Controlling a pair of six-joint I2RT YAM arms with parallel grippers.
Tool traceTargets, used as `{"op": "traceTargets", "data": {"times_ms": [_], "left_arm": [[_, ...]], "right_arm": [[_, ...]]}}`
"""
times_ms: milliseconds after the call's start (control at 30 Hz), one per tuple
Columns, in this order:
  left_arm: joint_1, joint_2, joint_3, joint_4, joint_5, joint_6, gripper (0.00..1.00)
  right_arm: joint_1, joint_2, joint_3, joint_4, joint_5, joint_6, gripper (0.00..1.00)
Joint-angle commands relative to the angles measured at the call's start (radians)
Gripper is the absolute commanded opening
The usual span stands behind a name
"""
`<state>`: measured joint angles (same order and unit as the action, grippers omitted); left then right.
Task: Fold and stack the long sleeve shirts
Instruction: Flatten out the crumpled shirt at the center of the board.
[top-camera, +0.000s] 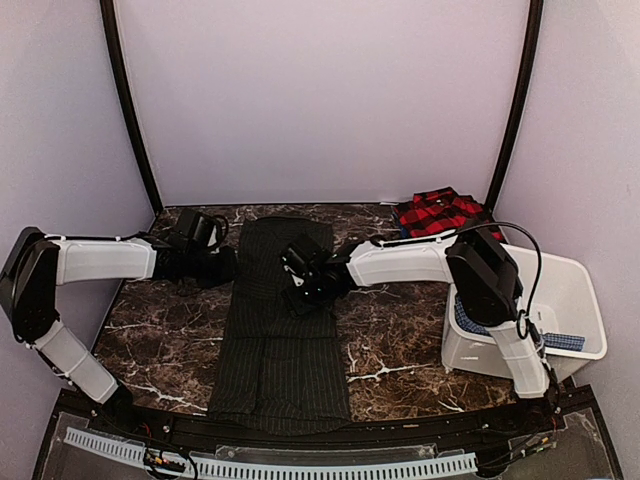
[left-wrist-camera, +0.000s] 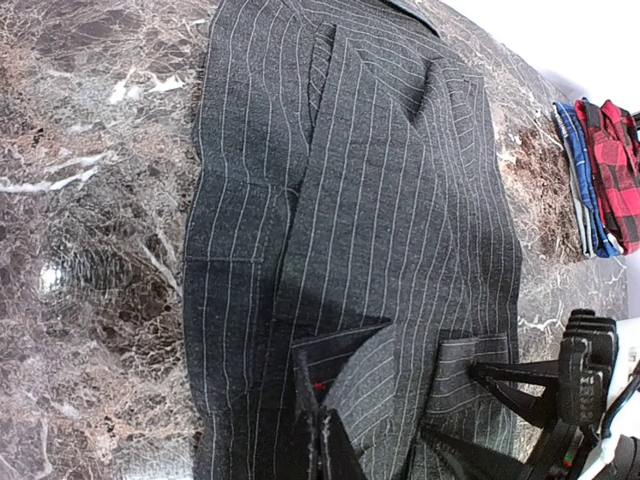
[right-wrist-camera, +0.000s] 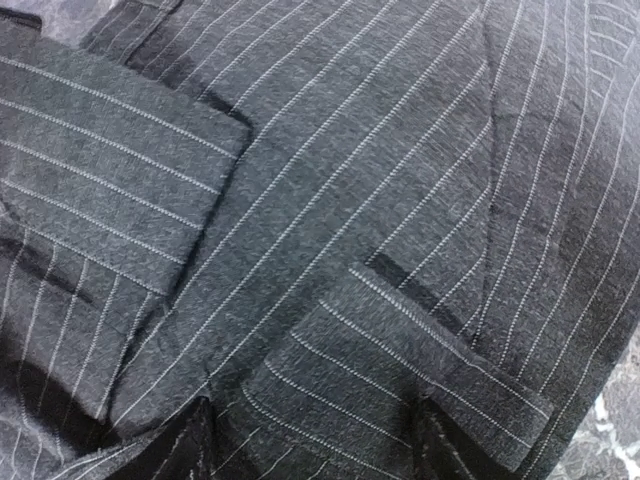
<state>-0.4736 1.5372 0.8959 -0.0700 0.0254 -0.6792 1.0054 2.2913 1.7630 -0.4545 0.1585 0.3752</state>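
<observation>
table (top-camera: 150, 330) (left-wrist-camera: 90, 200): dark marble top, sitting under both pincers and pretty much filling the floor of the booth

pinstripe shirt (top-camera: 280, 340) (left-wrist-camera: 400, 230) (right-wrist-camera: 360, 170): charcoal one, lying flat as a long narrow strip down the middle of the table, with both pincers working on its far half. Sides look folded in already, with the sleeves lying on top

bin (top-camera: 580, 300): white plastic, sitting well off to the right of the right pincer, at the table's right edge

plaid shirt (top-camera: 440, 212) (left-wrist-camera: 615, 170): red and black, lying folded on a stack at the far right corner, past the right pincer and well apart from the pinstripe shirt

blue checked cloth (top-camera: 562, 341): hanging out in the bin, nowhere near either pincer

cuff (right-wrist-camera: 400, 370) (left-wrist-camera: 470, 355): sleeve end of the pinstripe shirt, lying right between the right pincer's fingers

left pincer (top-camera: 228, 268) (left-wrist-camera: 320, 425): fully closed and pinching a raised fold of the pinstripe shirt at its left edge; the cloth is peaking up right at the tips

right pincer (top-camera: 298, 280) (left-wrist-camera: 455, 405) (right-wrist-camera: 315, 425): fingers spread fairly wide, pressing down near the shirt's right side and straddling the cuff, not gripping anything as far as I can see
</observation>
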Motion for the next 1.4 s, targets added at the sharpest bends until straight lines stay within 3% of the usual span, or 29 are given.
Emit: {"op": "traceTargets", "data": {"times_ms": [0,433,867,1200,1367], "left_arm": [[0.006,-0.029,-0.008,-0.028,0.002,0.005,0.0],[0.009,-0.052,0.066,-0.112,-0.088,0.039,0.0],[0.082,-0.1,0.271,-0.259,-0.204,0.156,0.0],[0.367,-0.067,0.599,-0.365,-0.199,0.284,0.0],[0.457,-0.025,0.747,-0.404,-0.202,0.339,0.0]], "right_arm": [[0.009,0.012,0.031,-0.059,0.062,0.006,0.57],[0.009,-0.076,0.001,-0.036,0.066,0.0,0.0],[-0.038,-0.249,0.037,-0.06,0.178,-0.064,0.0],[-0.279,-0.335,0.172,-0.103,0.337,-0.197,0.0],[-0.421,-0.384,0.203,-0.089,0.344,-0.226,0.0]]}}
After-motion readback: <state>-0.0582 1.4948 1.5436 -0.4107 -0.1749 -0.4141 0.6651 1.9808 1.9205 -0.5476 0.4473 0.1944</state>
